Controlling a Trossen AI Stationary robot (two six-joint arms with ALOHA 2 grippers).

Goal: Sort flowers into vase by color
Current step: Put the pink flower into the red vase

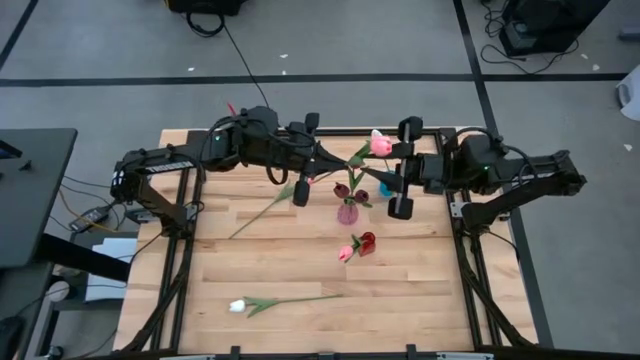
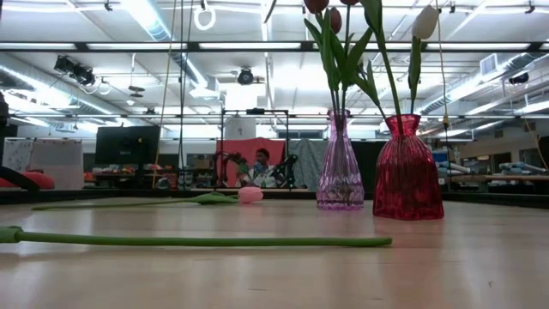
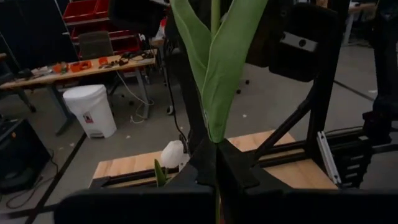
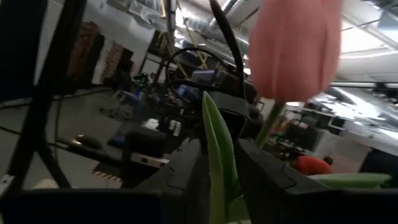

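Note:
A pink tulip (image 1: pixel 380 145) hangs in the air over the table's far middle, between both grippers. My left gripper (image 1: pixel 328 166) is shut on its stem. My right gripper (image 1: pixel 386 166) is part open around a leaf close below the head (image 4: pixel 298 43). A purple vase (image 1: pixel 347 211) holds maroon tulips (image 2: pixel 333 17). A red vase (image 2: pixel 407 167) holds one pale tulip (image 2: pixel 425 21). Another pink tulip (image 2: pixel 250 196) and a white tulip (image 1: pixel 237 305) lie flat on the table. My left gripper pinches the pink tulip's stem just below the base of its leaves (image 3: pixel 214 138), between the two fingers (image 3: pixel 233 165). The leaves stand up out of the fingers, and the flower is lifted clear of the table. My right gripper (image 4: pixel 219 177) has a green leaf (image 4: pixel 217 143) of the pink tulip between its two fingers, a little below the head. The stem (image 4: pixel 268 124) runs down behind one finger (image 4: pixel 261 168), so whether it is between the fingers too does not show. The flower is off the table.
The two vases stand close together just nearer than the grippers. A small teal object (image 1: pixel 385 188) sits by the purple vase. The lying pink tulip's stem (image 1: pixel 262 212) runs toward the table's left; the white tulip's stem (image 1: pixel 300 298) lies across the near middle.

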